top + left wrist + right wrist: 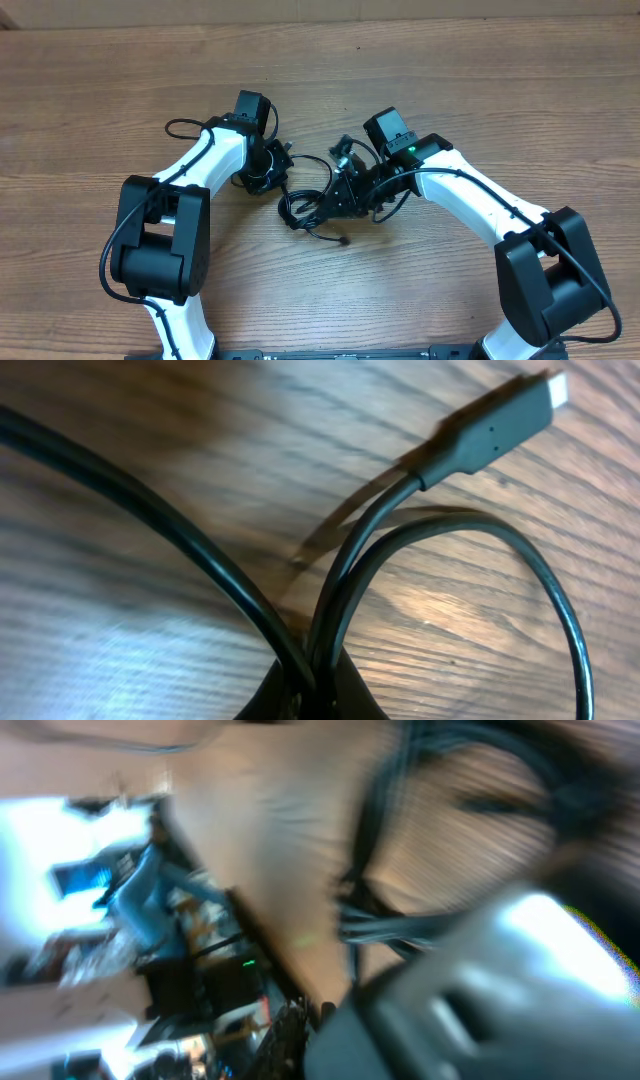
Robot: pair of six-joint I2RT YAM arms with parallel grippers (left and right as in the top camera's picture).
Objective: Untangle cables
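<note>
Overhead, the wooden table [100, 80] carries both arms meeting mid-table, the cables [298, 212] bunched in a knot between them. Left gripper [270, 165] is clamped on several strands; right gripper [335, 195] is closed, its hold unclear. One plug [495, 430] juts free. Untangling looks barely begun.

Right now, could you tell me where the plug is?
In the left wrist view, the plug shows at upper right over the table, above the cable loop.
</note>
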